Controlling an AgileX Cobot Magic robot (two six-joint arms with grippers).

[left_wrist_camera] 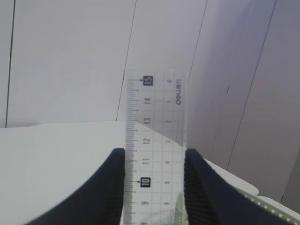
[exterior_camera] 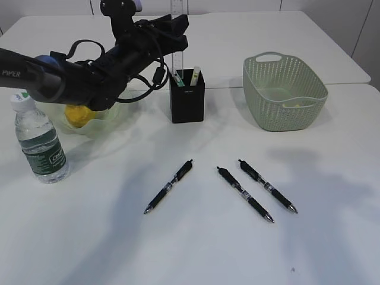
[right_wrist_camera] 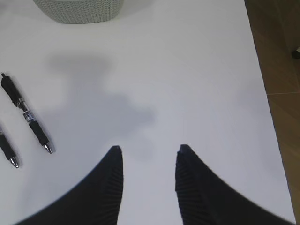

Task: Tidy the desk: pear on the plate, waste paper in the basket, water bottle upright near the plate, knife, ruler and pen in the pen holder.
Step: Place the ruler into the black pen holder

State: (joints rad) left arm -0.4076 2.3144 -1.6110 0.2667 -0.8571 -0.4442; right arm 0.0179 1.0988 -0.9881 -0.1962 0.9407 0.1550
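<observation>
— How far along is the tidying, would you say?

— Well on. The basket (exterior_camera: pixel 285 92) at the far right has something pale in it, waste paper I'd guess. The plate (exterior_camera: pixel 104 122) at the far left holds a yellow fruit, likely the pear (exterior_camera: pixel 77 114), half hidden by the arm. The water bottle (exterior_camera: pixel 39 142) stands upright just left of it.

— And the pen holder (exterior_camera: pixel 187 98)?

— In the middle, far side, with a couple of things in it; I can't tell if the knife is one. The left claw (left_wrist_camera: pixel 154 161) pinches the clear ruler (left_wrist_camera: pixel 154 140) by its edges, upright right above the holder.

— What's left?

— Dropping that ruler in, then three pens (exterior_camera: pixel 169 186) lying on the near surface (exterior_camera: pixel 196 249). The right claw (right_wrist_camera: pixel 149 152) hangs partly open and empty, right of them.
</observation>
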